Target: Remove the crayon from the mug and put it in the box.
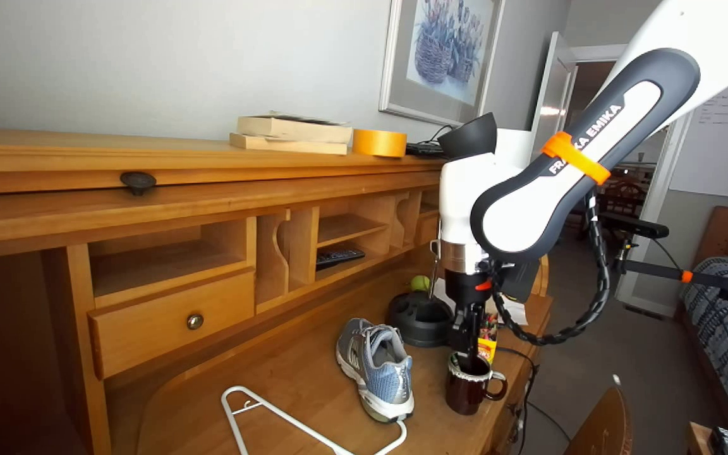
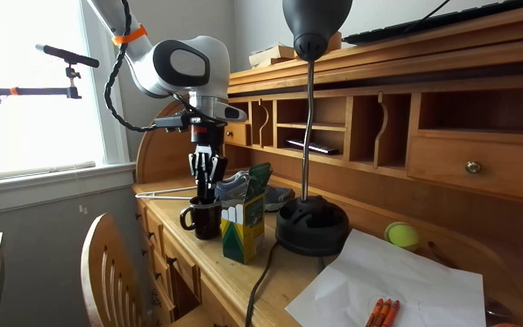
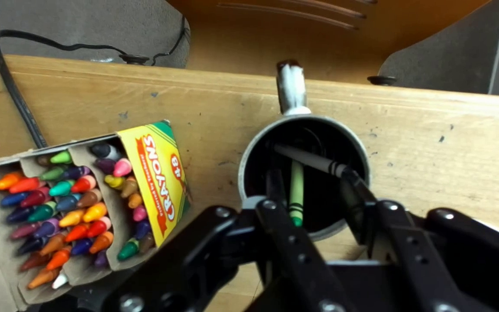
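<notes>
The dark mug [image 1: 465, 393] stands upright near the desk's front edge. It also shows in an exterior view [image 2: 209, 221] and in the wrist view, handle [image 3: 292, 92] up. A green crayon [image 3: 296, 186] and a pale grey-white crayon [image 3: 308, 159] lie inside, the pale one crossing over the green. My gripper [image 3: 312, 177] points down with its fingers in the mug. The fingers are apart, with the green crayon between them; the right fingertip overlaps the pale crayon's end. Whether they touch I cannot tell. The yellow-green crayon box [image 2: 243, 238], full of crayons, stands open beside the mug [image 3: 154, 173].
A grey-blue sneaker [image 1: 380, 373] and a white hanger [image 1: 294, 422] lie near the mug. A black lamp base [image 2: 311, 227] with a tall neck stands behind the box, its cord crossing the desk. Paper [image 2: 334, 290] with orange crayons [image 2: 383, 313] lies farther along. A chair [image 2: 109, 272] stands in front.
</notes>
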Motion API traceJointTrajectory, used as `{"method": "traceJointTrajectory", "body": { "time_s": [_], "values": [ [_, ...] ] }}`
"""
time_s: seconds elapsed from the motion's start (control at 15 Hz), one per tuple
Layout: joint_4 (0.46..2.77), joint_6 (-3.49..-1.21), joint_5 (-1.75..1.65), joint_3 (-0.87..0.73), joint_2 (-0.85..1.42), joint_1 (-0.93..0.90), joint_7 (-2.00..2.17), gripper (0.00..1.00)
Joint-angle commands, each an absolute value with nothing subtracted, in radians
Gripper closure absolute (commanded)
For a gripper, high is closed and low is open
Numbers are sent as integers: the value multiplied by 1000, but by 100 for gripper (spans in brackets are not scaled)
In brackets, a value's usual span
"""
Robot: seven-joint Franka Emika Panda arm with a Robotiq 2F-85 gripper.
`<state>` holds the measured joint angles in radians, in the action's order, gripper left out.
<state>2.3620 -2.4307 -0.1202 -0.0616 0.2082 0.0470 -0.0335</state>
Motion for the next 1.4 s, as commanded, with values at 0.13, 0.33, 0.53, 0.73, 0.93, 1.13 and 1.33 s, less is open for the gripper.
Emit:
{"method": "traceJointTrajectory", "body": {
  "time_s": [0.13,0.33,0.53,0.73,0.93,1.13,1.33],
  "values": [
    [2379,-2423,-123,-68,194,50,-29,61],
    [2379,-2431,-133,-72,197,49,-24,60],
    [2378,-2433,-140,-73,201,48,-23,60],
    [2378,-2437,-145,-75,206,47,-21,61],
    [2376,-2442,-147,-75,213,47,-21,62],
    [2375,-2450,-159,-78,219,45,-15,62],
    [2373,-2458,-179,-82,228,44,-10,62]
  ]
}}
